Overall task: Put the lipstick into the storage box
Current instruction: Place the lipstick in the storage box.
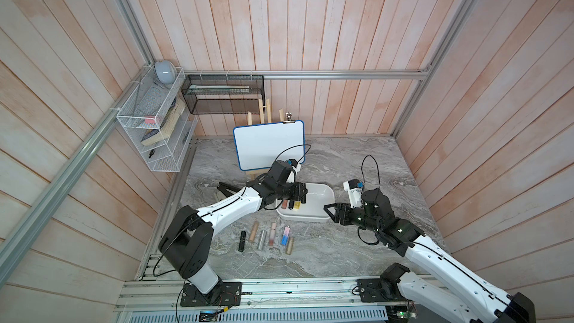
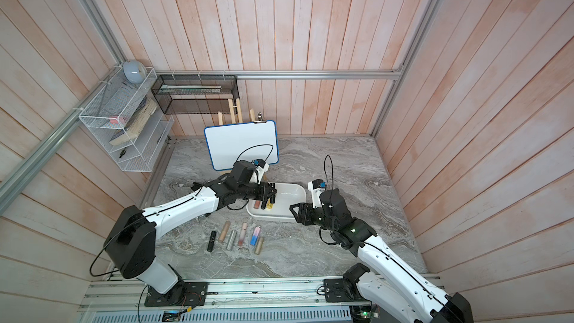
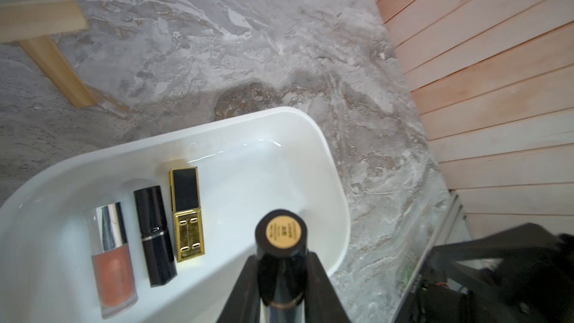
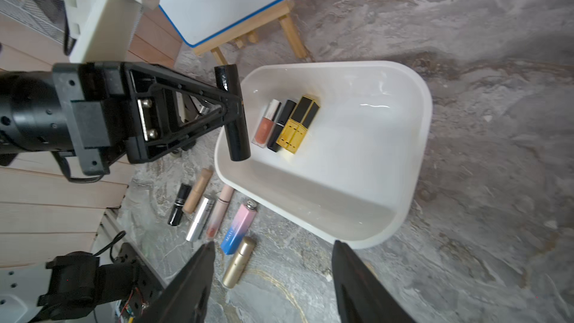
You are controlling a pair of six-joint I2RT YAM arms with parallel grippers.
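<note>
The storage box (image 1: 320, 209) (image 2: 292, 203) (image 3: 248, 181) (image 4: 357, 150) is a shallow white tub on the marble table. Three lipsticks lie side by side in its left end: a peach one (image 3: 113, 262), a black one (image 3: 153, 237) and a gold-and-black one (image 3: 186, 215). My left gripper (image 1: 302, 197) (image 3: 282, 256) (image 4: 231, 107) is shut on a black lipstick (image 3: 281, 234) (image 4: 233, 113), held above the box. My right gripper (image 1: 329, 211) (image 4: 274, 243) stands open and empty near the box's right front corner.
Several more lipsticks (image 1: 267, 237) (image 4: 217, 215) lie in a row on the table in front of the box. A whiteboard on a wooden easel (image 1: 268, 144) stands behind it. A white wire rack (image 1: 152, 125) and a black mesh basket (image 1: 223, 94) hang on the walls.
</note>
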